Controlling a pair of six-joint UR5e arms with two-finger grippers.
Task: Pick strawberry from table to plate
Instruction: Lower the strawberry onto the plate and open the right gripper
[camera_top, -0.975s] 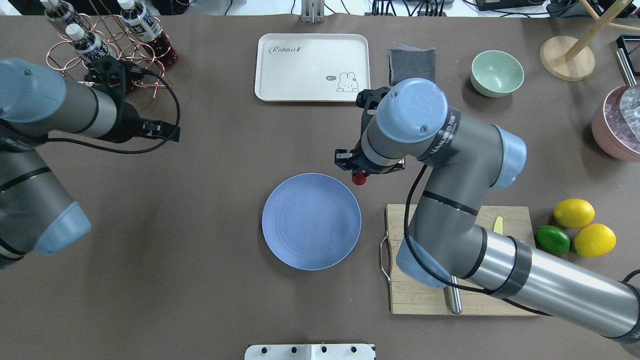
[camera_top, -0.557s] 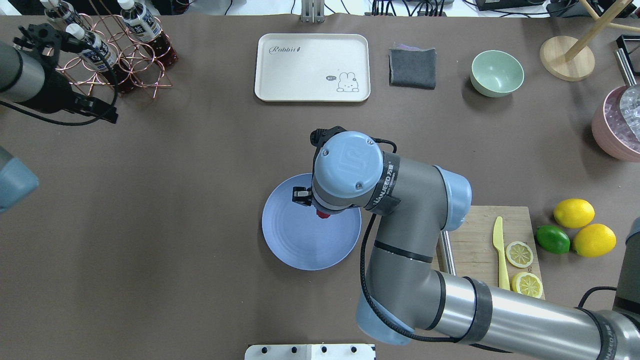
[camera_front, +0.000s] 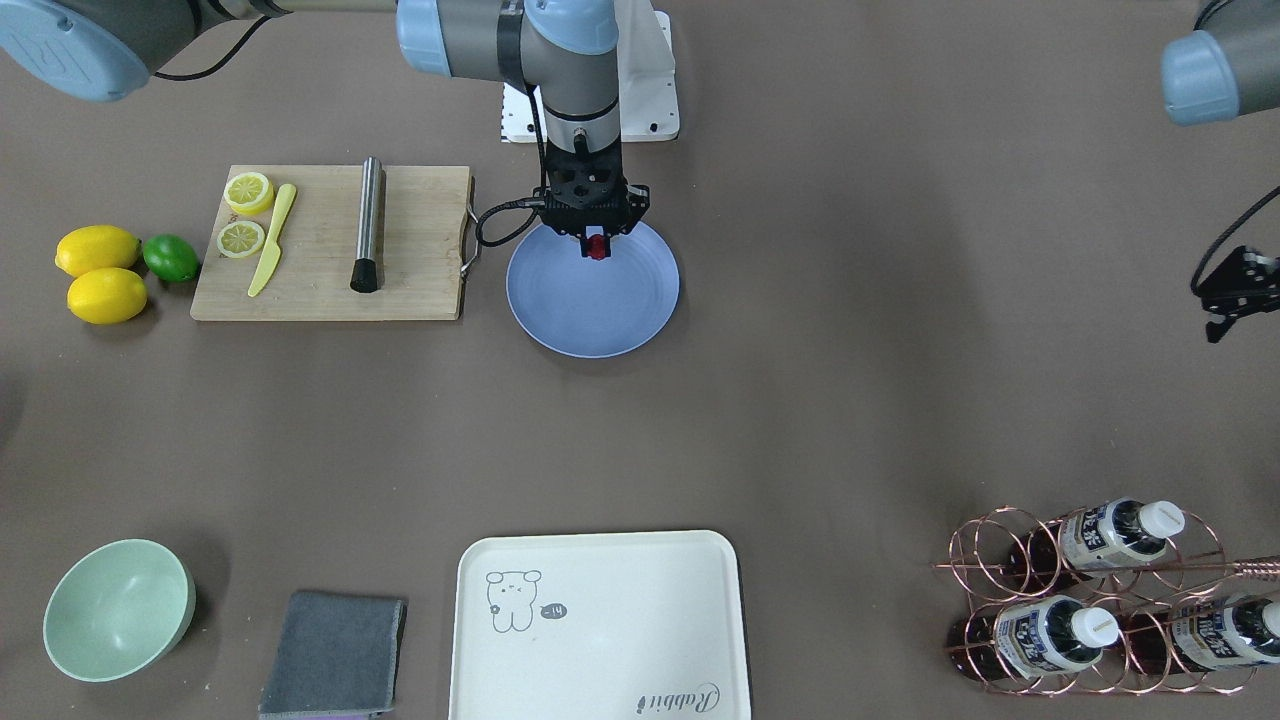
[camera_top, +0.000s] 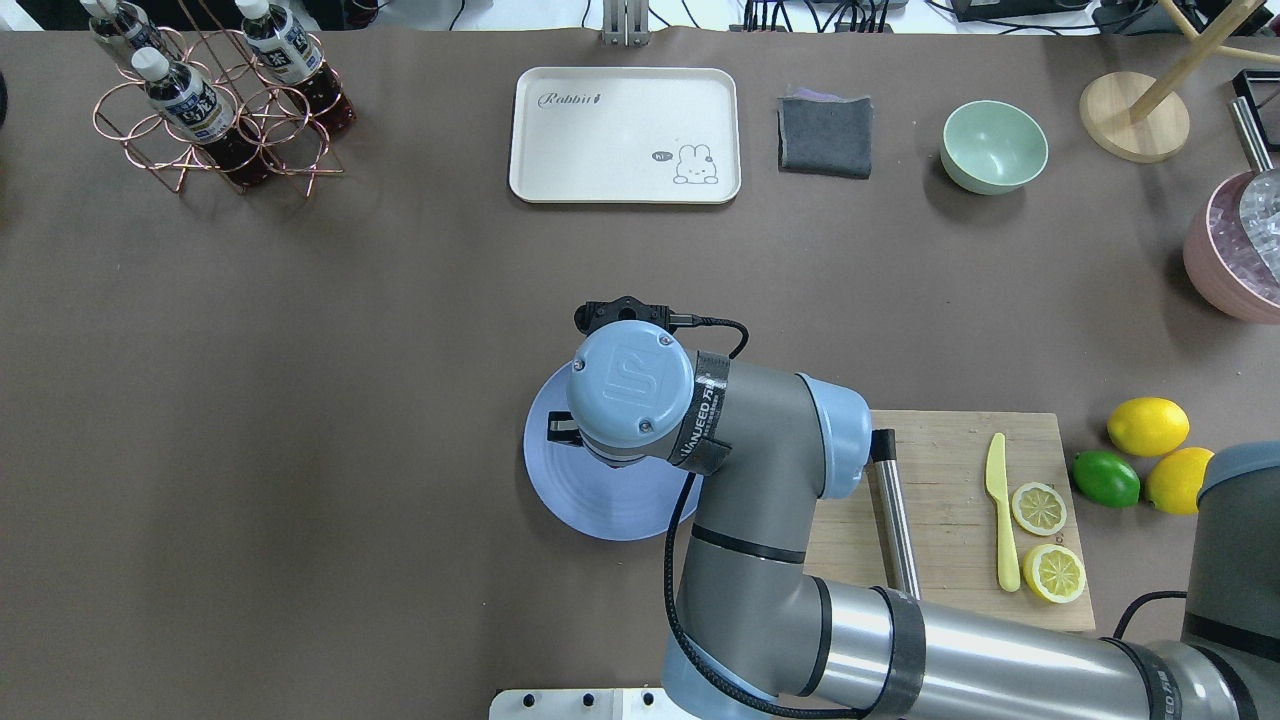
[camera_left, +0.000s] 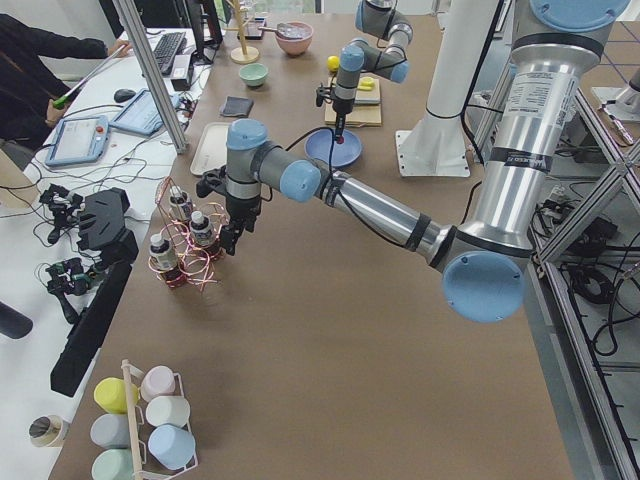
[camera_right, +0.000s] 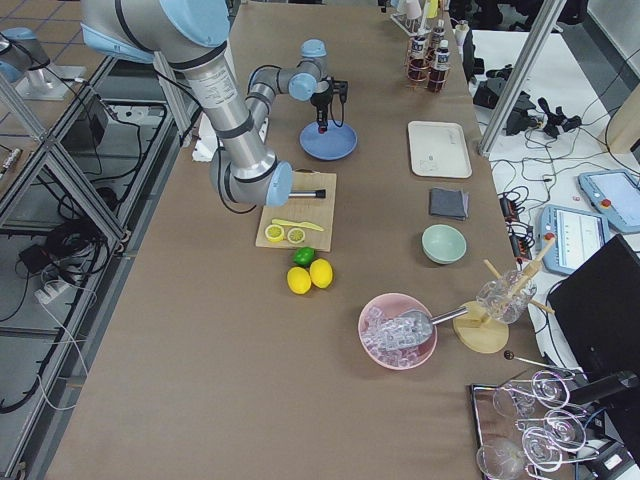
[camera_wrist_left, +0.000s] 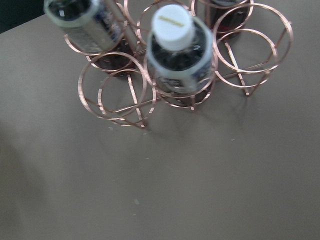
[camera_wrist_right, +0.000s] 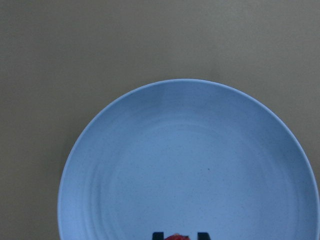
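While my right gripper (camera_front: 596, 238) hangs over the round, shallow, matte blue-grey plate (camera_front: 560, 322), the tiny dark-red bumpy strawberry (camera_front: 596, 248) sits pinched between its two fingertips, the jaws drawn in close on the fruit. From the wrist view only a sliver of red shows at the bottom edge, and beyond it the blue plate, then grey-brown table. So the berry lies right at my tips, with the plate straight beneath, on the side nearer my base. Whether it touches the surface I can't tell. It's roundish, with no long axis to fuss over, so I reckon letting go is next. My left gripper (camera_front: 1228, 288) is well apart across the plain brown-grey table (camera_front: 850, 400), near the copper wire bottle rack (camera_front: 1090, 600); it stands wide open.
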